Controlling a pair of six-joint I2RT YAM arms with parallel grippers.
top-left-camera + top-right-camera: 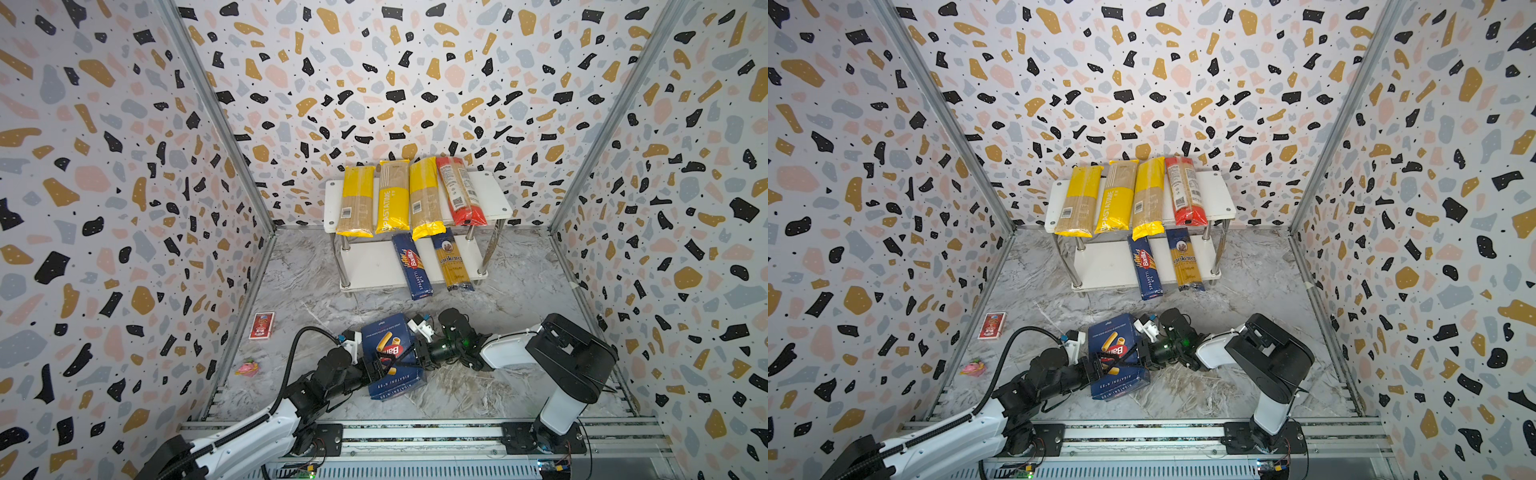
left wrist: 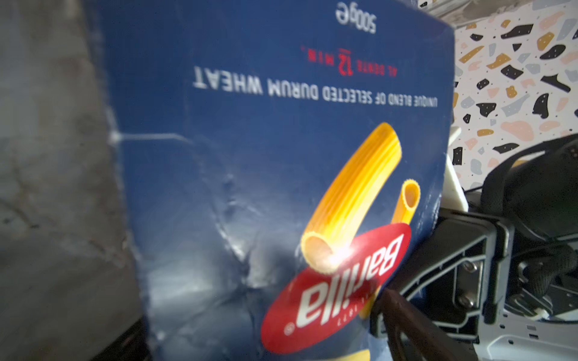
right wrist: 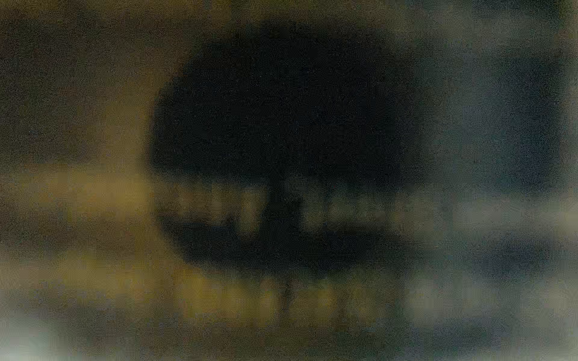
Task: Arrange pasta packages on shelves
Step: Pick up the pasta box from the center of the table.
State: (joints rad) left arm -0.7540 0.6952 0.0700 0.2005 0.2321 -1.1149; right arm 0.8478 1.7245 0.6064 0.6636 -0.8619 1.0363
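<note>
Two pincers meet at the wide Barilla box (image 1: 384,332), which sits printed face up near 6 o'clock on the marble surface (image 1: 478,390). From 8 o'clock the left pincer (image 1: 392,362) reaches over that face with its jaws spread wide, released; the left wrist view shows one dark finger (image 2: 406,315) beside the red logo. At the box's 3 o'clock side the right pincer (image 1: 419,353) has its tips hidden behind the cardboard, so I cannot tell whether it is released or clenched; its wrist view is only dark blur. At 12 o'clock stand the shelves (image 1: 492,195): three yellow spaghetti bags (image 1: 392,195) and a red-orange bag (image 1: 459,191) lie side by side on the upper board, a narrow Barilla box (image 1: 411,266) and an ankara bag (image 1: 452,262) on the lower one, both overhanging its front edge. A small red pack (image 1: 262,325) lies at 10 o'clock from the wide box, a pink object (image 1: 248,368) at 9 o'clock.
</note>
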